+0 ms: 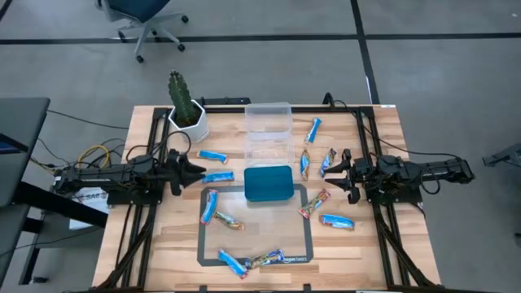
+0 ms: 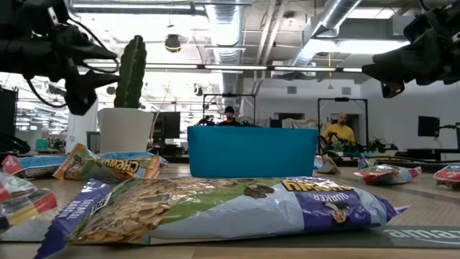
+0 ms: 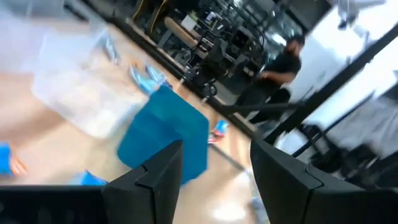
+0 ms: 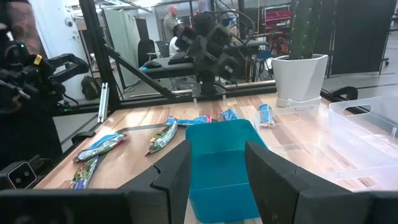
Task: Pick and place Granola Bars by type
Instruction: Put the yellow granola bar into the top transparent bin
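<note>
Several granola bars lie flat and scattered on the wooden table: blue ones at the left [image 1: 213, 157] and far right [image 1: 313, 130], a red-orange one [image 1: 315, 203], and multicoloured ones near the front [image 1: 275, 258]. One of them fills the foreground of the low view [image 2: 230, 205]. My left gripper [image 1: 199, 172] [image 3: 214, 149] hovers level at the table's left, open and empty, rolled to one side. My right gripper [image 1: 331, 171] [image 4: 217, 152] hovers level at the right, open and empty. Both point at the teal tray [image 1: 269, 183] between them.
A clear plastic bin [image 1: 269, 130] stands just beyond the teal tray. A cactus in a white pot [image 1: 187, 110] is at the far left corner. A mat with a dark grey border lies on the near middle of the table. People show in the room behind [image 2: 339, 133].
</note>
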`<state>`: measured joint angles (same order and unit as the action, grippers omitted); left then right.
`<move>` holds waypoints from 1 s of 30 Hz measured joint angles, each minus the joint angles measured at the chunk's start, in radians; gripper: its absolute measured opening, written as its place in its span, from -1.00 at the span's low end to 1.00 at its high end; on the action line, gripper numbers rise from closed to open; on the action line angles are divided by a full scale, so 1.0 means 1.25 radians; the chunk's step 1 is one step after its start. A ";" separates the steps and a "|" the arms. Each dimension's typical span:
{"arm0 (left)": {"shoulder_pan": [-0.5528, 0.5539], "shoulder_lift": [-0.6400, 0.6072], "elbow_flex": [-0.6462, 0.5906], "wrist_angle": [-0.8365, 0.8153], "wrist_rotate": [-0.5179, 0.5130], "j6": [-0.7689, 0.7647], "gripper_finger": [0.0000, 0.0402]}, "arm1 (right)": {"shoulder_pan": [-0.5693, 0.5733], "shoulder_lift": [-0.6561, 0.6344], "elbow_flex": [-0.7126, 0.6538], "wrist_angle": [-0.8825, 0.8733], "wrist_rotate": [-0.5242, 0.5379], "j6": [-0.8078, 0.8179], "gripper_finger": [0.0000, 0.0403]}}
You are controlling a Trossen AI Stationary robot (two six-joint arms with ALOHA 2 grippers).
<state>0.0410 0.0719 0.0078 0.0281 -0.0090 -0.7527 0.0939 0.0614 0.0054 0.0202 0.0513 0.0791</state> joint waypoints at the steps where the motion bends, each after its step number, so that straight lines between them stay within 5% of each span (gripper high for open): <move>1: 0.000 0.000 0.000 0.000 0.000 -0.028 -0.10 | 0.000 0.000 0.000 0.000 0.000 0.000 -0.29; 18: 0.002 0.019 0.015 -0.032 -0.081 -0.218 -0.10 | 0.000 0.000 0.000 0.000 0.000 0.000 -0.29; 25: -0.002 0.150 0.082 -0.078 -0.150 -0.223 -0.10 | 0.000 0.000 0.000 0.000 0.000 0.000 -0.29; 30: -0.022 0.312 0.215 -0.127 -0.135 -0.061 -0.10 | 0.000 0.000 0.000 0.000 0.000 0.000 -0.29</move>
<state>0.0140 0.4622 0.2769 -0.1302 -0.1782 -0.8291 0.0937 0.0612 0.0052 0.0204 0.0513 0.0788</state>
